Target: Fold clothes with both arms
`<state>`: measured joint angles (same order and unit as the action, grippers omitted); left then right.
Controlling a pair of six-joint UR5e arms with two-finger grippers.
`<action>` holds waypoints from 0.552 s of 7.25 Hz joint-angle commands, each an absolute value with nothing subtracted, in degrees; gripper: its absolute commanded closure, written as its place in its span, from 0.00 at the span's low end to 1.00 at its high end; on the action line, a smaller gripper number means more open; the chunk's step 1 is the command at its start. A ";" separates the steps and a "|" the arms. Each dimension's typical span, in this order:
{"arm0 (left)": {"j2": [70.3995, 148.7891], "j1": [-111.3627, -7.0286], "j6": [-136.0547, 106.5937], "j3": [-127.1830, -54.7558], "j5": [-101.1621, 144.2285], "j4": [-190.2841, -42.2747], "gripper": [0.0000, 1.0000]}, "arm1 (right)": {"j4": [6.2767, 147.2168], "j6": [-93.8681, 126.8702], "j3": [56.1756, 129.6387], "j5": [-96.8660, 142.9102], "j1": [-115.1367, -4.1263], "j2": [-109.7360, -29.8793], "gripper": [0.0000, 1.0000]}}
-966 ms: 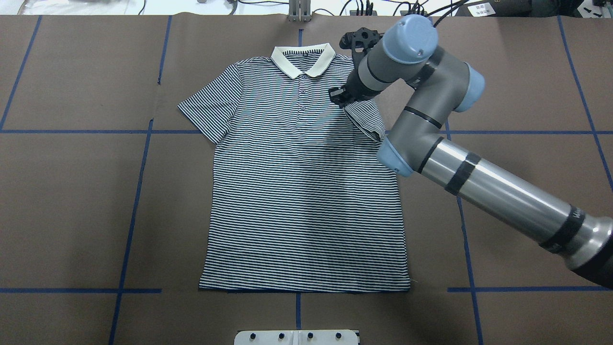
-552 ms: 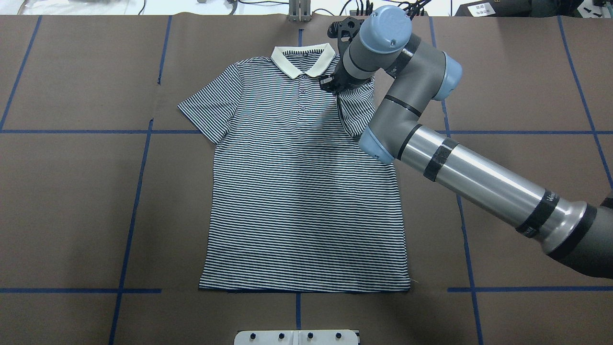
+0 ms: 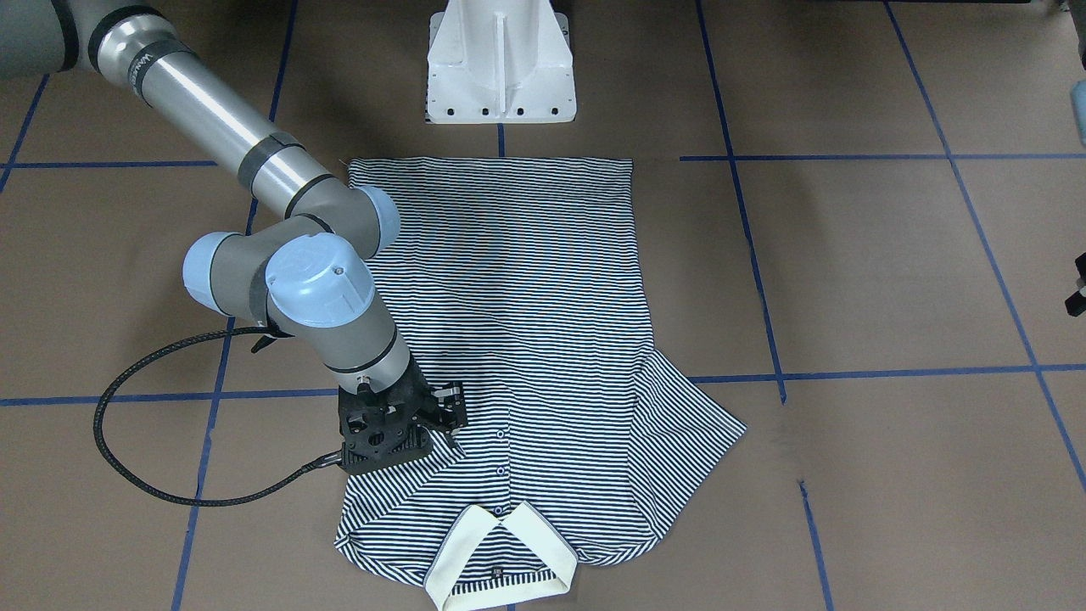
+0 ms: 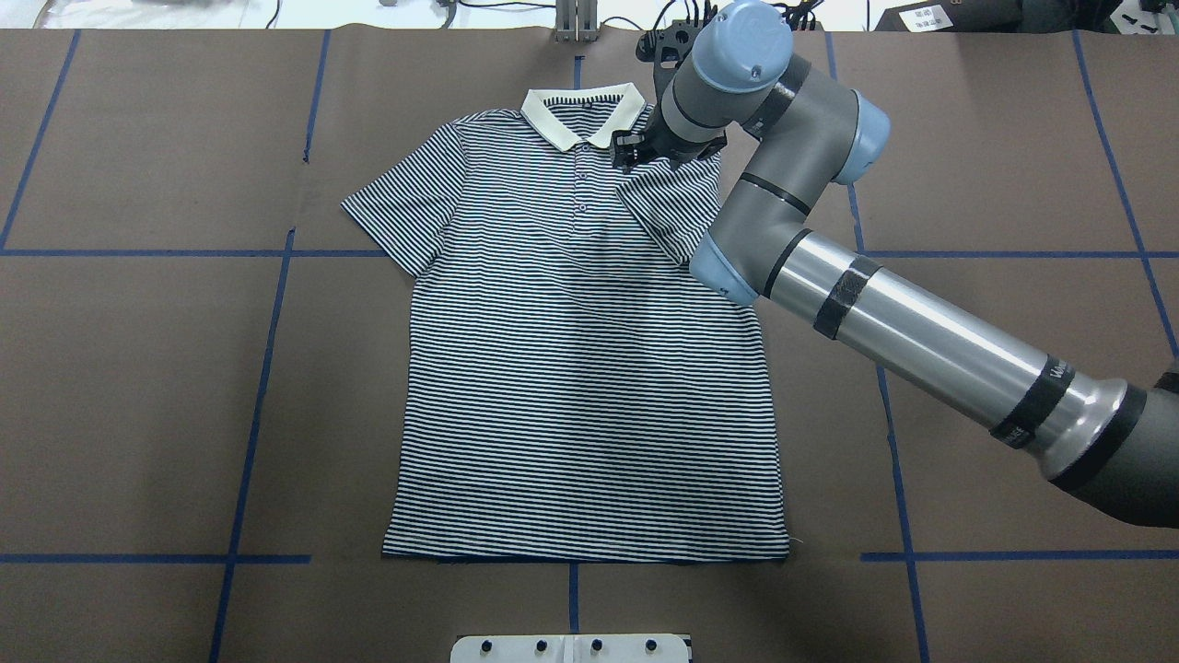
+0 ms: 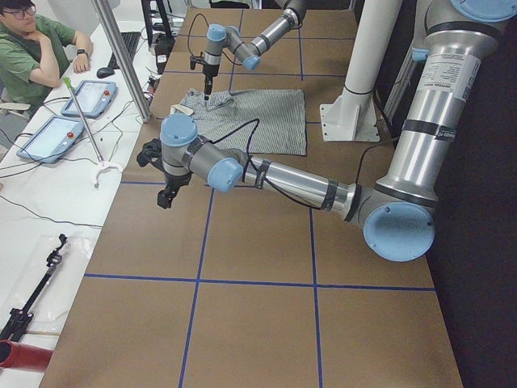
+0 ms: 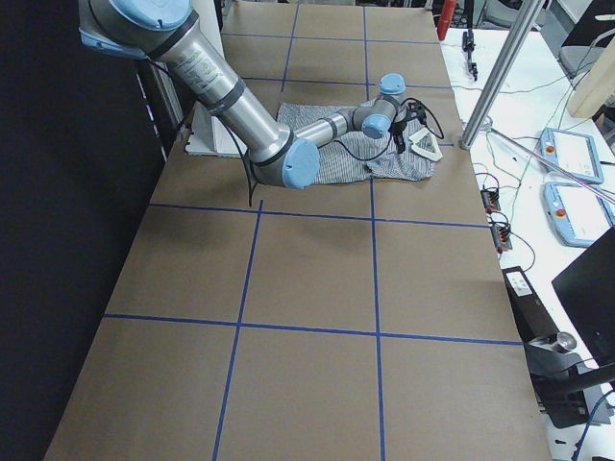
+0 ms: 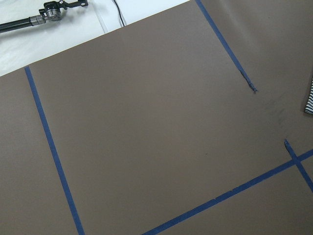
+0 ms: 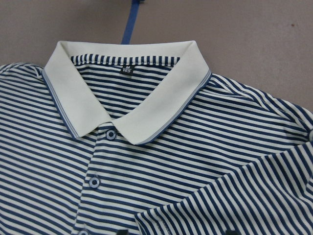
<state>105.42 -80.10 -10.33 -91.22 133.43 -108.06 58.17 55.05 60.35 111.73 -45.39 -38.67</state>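
Observation:
The striped polo shirt [image 4: 580, 368] lies flat, face up, with its cream collar [image 4: 580, 115] at the far side. Its right sleeve [image 4: 677, 207] is folded inward over the chest. The other sleeve [image 4: 405, 203] lies spread out. My right gripper [image 4: 634, 152] is low over the folded sleeve's tip, beside the collar, and also shows in the front-facing view [image 3: 445, 412]. In the right wrist view its dark tips stand wide apart at the bottom edge, with the sleeve hem [image 8: 220, 205] lying loose, so it looks open. My left gripper [image 5: 166, 194] hangs over bare paper, away from the shirt. It is open.
The white pedestal base [image 3: 499, 64] stands at the near hem side. A black cable loop [image 3: 127, 424] hangs from the right wrist. Blue tape lines [image 4: 267, 322] cross the brown paper. An operator [image 5: 32, 40] and teach pendants [image 5: 89, 97] are beyond the far edge.
My right gripper carried the sleeve a little toward the collar, then began to release it. The sleeve, which was lifted and bunched, now lies flatter on the chest.

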 commanded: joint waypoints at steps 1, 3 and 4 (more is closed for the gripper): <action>108.28 -71.41 -31.70 -90.61 127.55 -115.08 0.00 | 65.07 58.27 64.30 119.31 -49.20 -39.02 0.00; 109.24 -62.98 -52.46 -90.70 122.22 -122.76 0.00 | 83.76 56.70 72.47 121.64 -52.02 -40.51 0.00; 111.42 -56.75 -58.91 -90.18 114.69 -122.52 0.00 | 87.41 49.55 76.77 121.81 -53.16 -44.26 0.00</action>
<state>109.40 -63.66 -48.97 -90.53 122.20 -120.99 80.39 55.38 71.54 121.14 -51.56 -40.96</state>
